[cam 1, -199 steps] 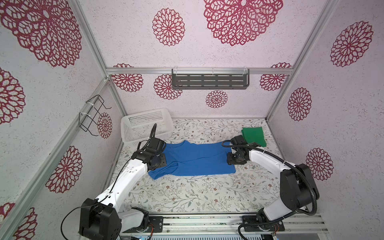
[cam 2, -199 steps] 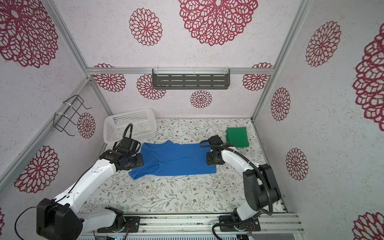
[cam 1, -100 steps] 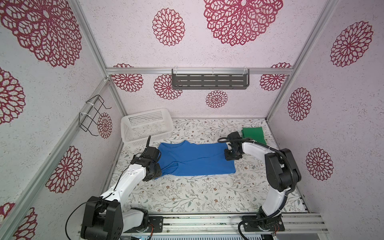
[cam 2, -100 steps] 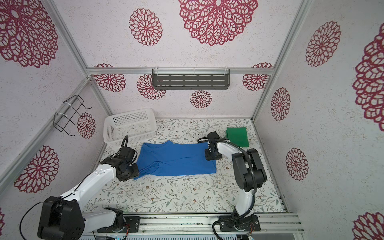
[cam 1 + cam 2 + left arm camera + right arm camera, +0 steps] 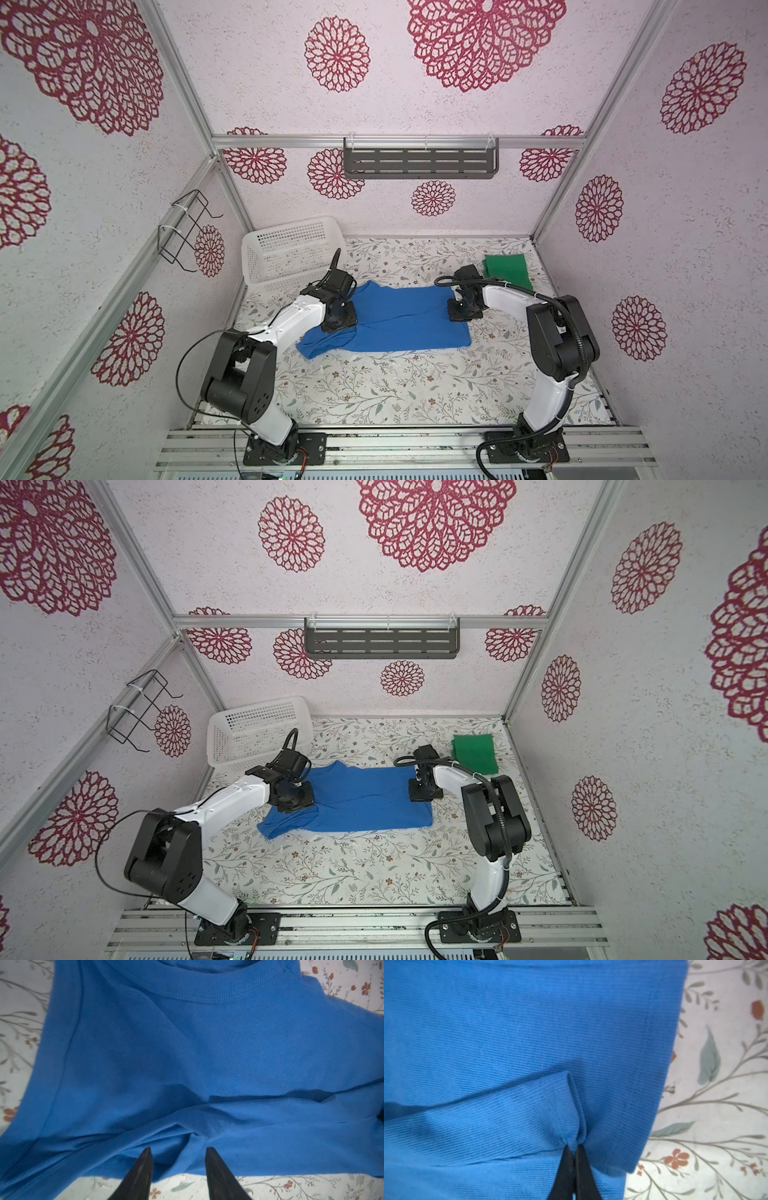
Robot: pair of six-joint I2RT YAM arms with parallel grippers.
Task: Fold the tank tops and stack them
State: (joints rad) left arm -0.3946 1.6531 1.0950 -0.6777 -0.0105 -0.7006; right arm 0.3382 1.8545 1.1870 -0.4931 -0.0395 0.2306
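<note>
Two tops lie on the desk [image 5: 395, 390]: the blue tank top [image 5: 399, 320] spread in the middle, the green tank top [image 5: 507, 270] folded at the far right corner. The right hand [image 5: 574, 1146] pinches a blue fold; the left hand [image 5: 177, 1150], half-parted, hovers above the blue cloth.

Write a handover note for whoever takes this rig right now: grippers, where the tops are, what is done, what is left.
Grippers: the left gripper is open, its tips in the air above the neck end of the blue tank top, with no grip yet. The right gripper is shut on a pinched fold near the hem.
Things: the blue tank top lies spread out in the middle of the table. The green tank top sits folded in the far right corner.
Done: green is folded.
Left: fold blue, then stack the two.
</note>
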